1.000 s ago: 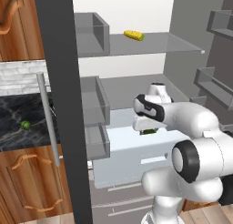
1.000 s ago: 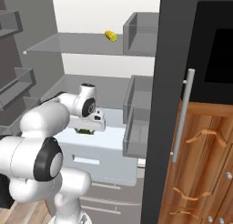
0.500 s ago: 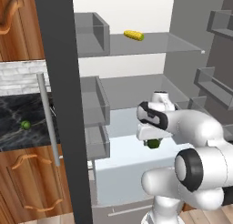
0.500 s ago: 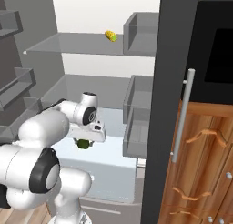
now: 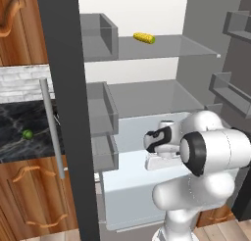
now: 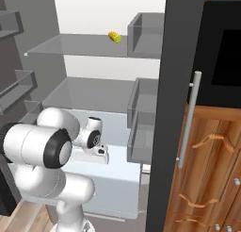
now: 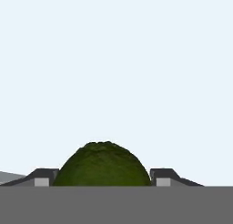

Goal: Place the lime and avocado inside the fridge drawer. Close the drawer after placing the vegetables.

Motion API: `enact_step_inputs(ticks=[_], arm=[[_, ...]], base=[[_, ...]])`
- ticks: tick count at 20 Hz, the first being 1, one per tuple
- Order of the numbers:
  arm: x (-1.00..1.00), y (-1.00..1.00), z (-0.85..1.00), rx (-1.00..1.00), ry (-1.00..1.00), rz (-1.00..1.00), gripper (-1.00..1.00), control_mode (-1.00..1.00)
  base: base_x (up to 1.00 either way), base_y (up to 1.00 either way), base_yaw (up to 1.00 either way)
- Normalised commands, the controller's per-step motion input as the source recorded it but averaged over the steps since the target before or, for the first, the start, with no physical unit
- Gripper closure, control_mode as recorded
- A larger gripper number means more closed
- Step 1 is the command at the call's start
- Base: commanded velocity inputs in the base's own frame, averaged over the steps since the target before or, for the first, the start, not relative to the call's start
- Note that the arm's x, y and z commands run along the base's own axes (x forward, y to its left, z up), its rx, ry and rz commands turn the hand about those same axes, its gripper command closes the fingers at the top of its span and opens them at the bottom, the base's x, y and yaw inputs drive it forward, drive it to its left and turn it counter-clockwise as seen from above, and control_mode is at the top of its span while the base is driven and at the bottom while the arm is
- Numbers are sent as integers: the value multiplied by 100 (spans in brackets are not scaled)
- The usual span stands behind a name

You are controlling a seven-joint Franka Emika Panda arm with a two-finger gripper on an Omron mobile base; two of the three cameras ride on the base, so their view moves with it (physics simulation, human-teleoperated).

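Dark olive-green and pebbly, the rounded avocado [image 7: 102, 165] sits squarely between my two dark fingertips [image 7: 42, 176], which press its sides; my jaws [image 7: 102, 180] are closed on it and it fills the gap. Past the fruit I see nothing but flat pale blue-grey, which I take for the inside of the wide, pale blue-grey box drawer of the fridge [image 5: 128, 196].

From the base cameras my hand reaches low over that pulled-out drawer [image 6: 123, 179], wrist bent downward, so the avocado hangs from the jaws with the drawer floor straight ahead along my fingers. That is the relation that matters: the drop line runs from the jaws down into the drawer, and the fruit looks well within the walls, not over the rim. How close it hangs to the floor I cannot tell.

My judgement is that letting go comes next. The fruit is round and may roll once freed.

The small bright-green round lime [image 5: 28, 134] lies on the black marble table [image 5: 19, 137] to my left, beyond the fridge's dark edge, well apart from my hand. A yellow corn cob [image 5: 144, 37] rests on the upper glass shelf [image 5: 162, 49].
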Motion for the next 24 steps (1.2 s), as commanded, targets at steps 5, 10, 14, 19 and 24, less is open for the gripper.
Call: enact_step_inputs(ticks=[5, 10, 14, 19, 24], arm=[[-13, -6, 36, -1, -3, -6, -100, -100], [-46, 0, 100, -3, -17, -5, -100, -100], [-68, 0, 100, -1, -25, -4, -100, -100], [-69, 0, 69, -1, -30, -2, -100, -100], [-16, 1, -2, 0, -1, 0, -100, -100]], base=[[0, 0, 0], [0, 0, 0], [0, 0, 0], [0, 0, 0], [0, 0, 0]])
